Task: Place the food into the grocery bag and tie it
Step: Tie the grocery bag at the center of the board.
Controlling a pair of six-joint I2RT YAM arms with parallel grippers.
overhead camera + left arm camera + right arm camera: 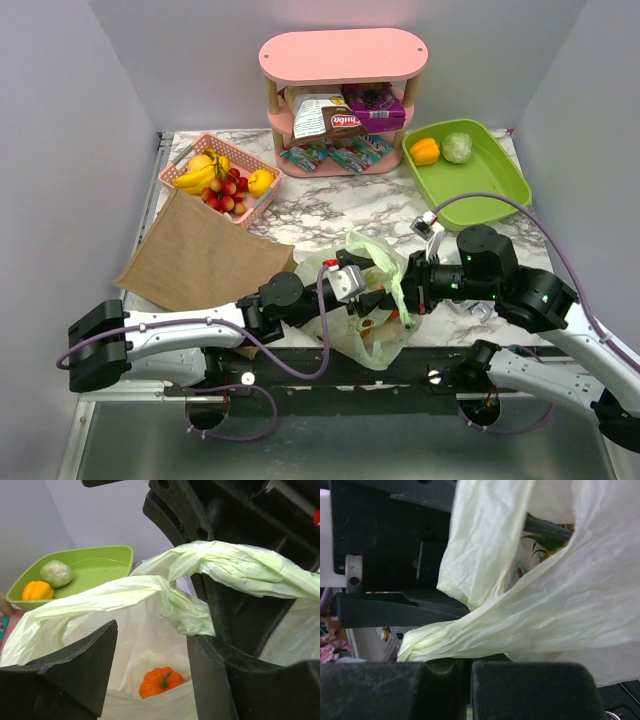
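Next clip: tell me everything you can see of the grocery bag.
The grocery bag is thin, crinkly, translucent pale-green plastic, slumped at the near edge of the table. Its two loop handles are gathered into twisted strands that cross above the mouth. The right gripper is shut, apparently pinching one strand. The left gripper stands open close against the bag, gripping nothing. A small orange pumpkin lies inside.

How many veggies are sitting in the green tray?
2. A yellow-orange pepper lies at the far left end of the green tray, and a pale cabbage sits just right of it. The tray is in open view, so none seem hidden.
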